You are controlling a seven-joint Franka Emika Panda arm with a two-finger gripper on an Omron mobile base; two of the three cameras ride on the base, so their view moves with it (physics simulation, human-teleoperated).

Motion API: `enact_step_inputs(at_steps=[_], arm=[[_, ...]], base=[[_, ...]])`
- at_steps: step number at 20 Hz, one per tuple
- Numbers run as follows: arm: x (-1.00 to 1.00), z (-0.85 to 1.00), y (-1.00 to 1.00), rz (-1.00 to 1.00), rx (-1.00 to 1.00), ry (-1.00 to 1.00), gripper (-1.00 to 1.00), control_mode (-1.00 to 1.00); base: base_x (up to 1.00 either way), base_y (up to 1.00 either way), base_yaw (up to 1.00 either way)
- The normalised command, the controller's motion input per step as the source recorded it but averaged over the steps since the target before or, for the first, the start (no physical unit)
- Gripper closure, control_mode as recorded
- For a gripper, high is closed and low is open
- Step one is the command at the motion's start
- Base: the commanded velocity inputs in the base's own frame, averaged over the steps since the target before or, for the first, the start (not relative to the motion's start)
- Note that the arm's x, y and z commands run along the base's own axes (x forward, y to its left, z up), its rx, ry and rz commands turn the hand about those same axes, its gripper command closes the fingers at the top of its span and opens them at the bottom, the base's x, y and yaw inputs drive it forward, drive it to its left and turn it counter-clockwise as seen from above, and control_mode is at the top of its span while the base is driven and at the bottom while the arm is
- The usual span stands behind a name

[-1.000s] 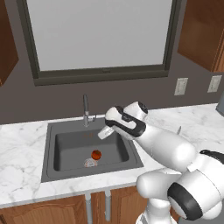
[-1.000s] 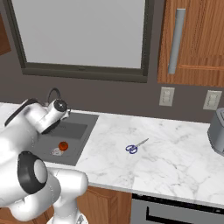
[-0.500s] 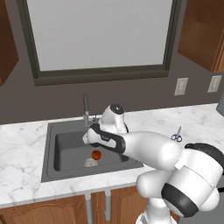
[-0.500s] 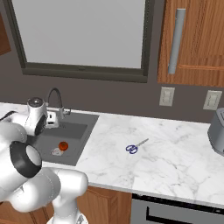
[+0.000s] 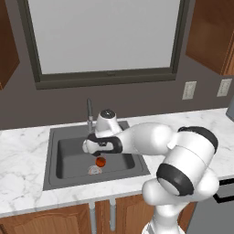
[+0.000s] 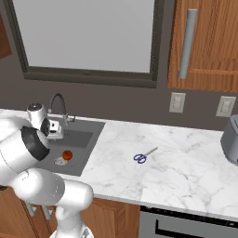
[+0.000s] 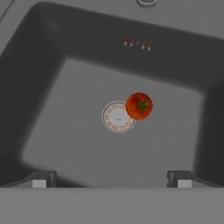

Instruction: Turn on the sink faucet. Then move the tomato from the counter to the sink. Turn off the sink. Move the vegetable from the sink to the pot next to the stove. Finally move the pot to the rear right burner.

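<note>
The jaws (image 7: pixel 111 178) stand spread as wide as they go and hold nothing; in the hand view the 2 dark fingertips (image 7: pixel 41 178) rise far apart at the bottom, with bare basin floor between them. The hand looks straight down into the sink (image 7: pixel 52 109) from above it.

Below the jaws, the tomato (image 7: pixel 139 105) lies on the sink floor, stem scar up, touching the rim of the round drain (image 7: pixel 117 117) and overlapping its edge on one side. It is apart from both fingertips. From the left base view the tomato (image 5: pixel 100 161) sits near the middle of the basin, just beside the drain (image 5: pixel 94 170), with the hand (image 5: pixel 93 145) hanging over it. From the right base view the tomato (image 6: pixel 67 155) shows in the basin beside the pale drain (image 6: pixel 59 161).

The faucet (image 6: pixel 59 105) arches up from the back edge of the sink (image 6: pixel 88 139), close behind the wrist. No running water can be made out.

The marble worktop (image 6: pixel 186 167) stretches off to the right of the sink. A pair of blue-handled scissors (image 6: pixel 144 155) lies on it, well apart from the sink. A grey appliance (image 6: pixel 230 139) stands at the far right edge. A window (image 5: pixel 105 36) fills the wall above the sink (image 5: pixel 52 160).
</note>
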Motion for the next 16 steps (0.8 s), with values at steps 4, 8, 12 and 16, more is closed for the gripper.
enact_step_inputs(at_steps=[4,8,12,16], arm=[[0.36,-0.43,0.00,-0.02,-0.14,0.04,-1.00,-1.00],[0.15,-0.39,0.00,-0.03,-0.07,0.00,-1.00,-1.00],[0.14,-0.37,-0.06,-0.04,-0.01,0.01,-1.00,-1.00],[0.15,-0.37,-0.12,-0.04,0.00,0.02,-1.00,-1.00]], base=[[0.00,0.00,0.00],[0.00,0.00,0.00],[0.00,0.00,0.00],[0.00,0.00,0.00]])
